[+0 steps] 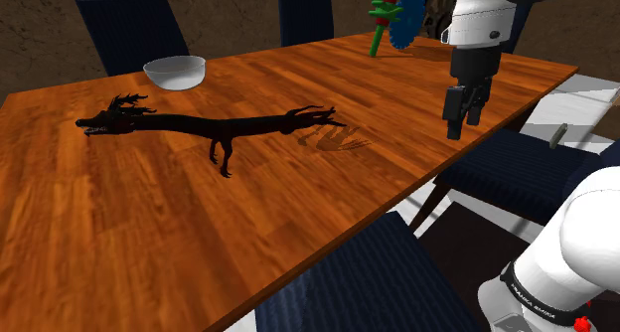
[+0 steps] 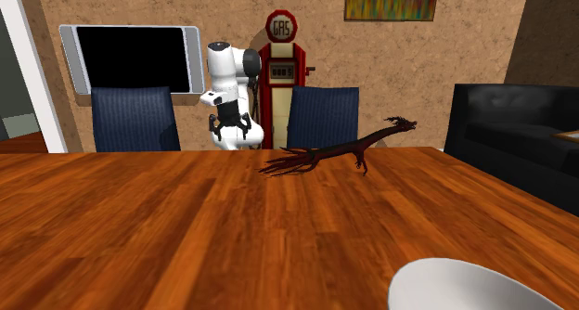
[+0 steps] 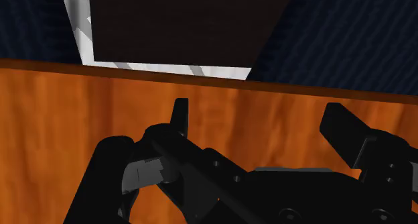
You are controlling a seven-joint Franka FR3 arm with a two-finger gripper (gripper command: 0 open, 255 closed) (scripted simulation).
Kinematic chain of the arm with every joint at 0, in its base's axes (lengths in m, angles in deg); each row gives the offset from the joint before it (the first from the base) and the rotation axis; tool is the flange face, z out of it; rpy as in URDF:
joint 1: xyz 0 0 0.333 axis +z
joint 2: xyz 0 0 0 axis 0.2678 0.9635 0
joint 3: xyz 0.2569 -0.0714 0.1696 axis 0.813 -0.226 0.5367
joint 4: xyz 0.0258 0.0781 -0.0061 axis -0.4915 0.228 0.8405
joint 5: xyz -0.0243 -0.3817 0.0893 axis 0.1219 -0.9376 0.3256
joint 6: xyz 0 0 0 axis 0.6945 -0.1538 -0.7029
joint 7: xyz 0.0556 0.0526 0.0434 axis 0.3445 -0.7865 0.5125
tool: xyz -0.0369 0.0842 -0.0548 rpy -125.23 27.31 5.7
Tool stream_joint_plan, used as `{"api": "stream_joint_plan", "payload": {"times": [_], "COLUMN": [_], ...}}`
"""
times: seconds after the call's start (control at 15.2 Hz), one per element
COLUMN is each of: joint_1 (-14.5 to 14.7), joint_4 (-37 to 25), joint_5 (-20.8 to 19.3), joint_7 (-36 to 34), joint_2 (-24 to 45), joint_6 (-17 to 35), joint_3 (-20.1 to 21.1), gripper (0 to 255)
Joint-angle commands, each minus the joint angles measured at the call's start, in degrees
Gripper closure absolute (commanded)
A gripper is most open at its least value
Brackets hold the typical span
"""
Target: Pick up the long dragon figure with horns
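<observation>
1. Navy chair [image 1: 358,280] stands nearest in the shoulder view, tucked at the wooden table's [image 1: 149,241] near edge. It plays no part in the task.
2. Gripper [image 1: 459,129] hangs fingers-down over the table close to its edge, toward the shoulder view's right. In the wrist view the gripper [image 3: 261,119] has its two black fingers standing apart with only bare wood between them, so it is released and grasps nothing.
3. Dragon figure [image 1: 214,126], dark and long, stands on its legs on the table toward the shoulder view's left, well apart from the gripper. Its horned head points left and its tail points toward the gripper. The second exterior view shows the dragon figure [image 2: 325,154] resting on the tabletop, untouched.
4. Judgement: no part of the pick-up is done. Left to do are the approach across the table, the descent over the slim body, the closing of the fingers and the lift.
5. White bowl [image 1: 176,72] sits just beyond the dragon's head, apart from it.
6. Green-and-blue toy [image 1: 392,22] stands at the far edge, clear of the likely path.
</observation>
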Motion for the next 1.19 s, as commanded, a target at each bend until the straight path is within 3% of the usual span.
{"api": "stream_joint_plan", "payload": {"times": [0.0,0.53,1.12], "joint_1": [0.0,6.4,12.7], "joint_4": [0.0,-9.5,-22.6], "joint_5": [0.0,0.4,2.6], "joint_7": [0.0,13.9,28.8], "joint_2": [0.0,14.9,29.1], "joint_6": [0.0,9.6,15.4], "joint_3": [0.0,-0.8,0.4], "gripper": [0,0,0]}}
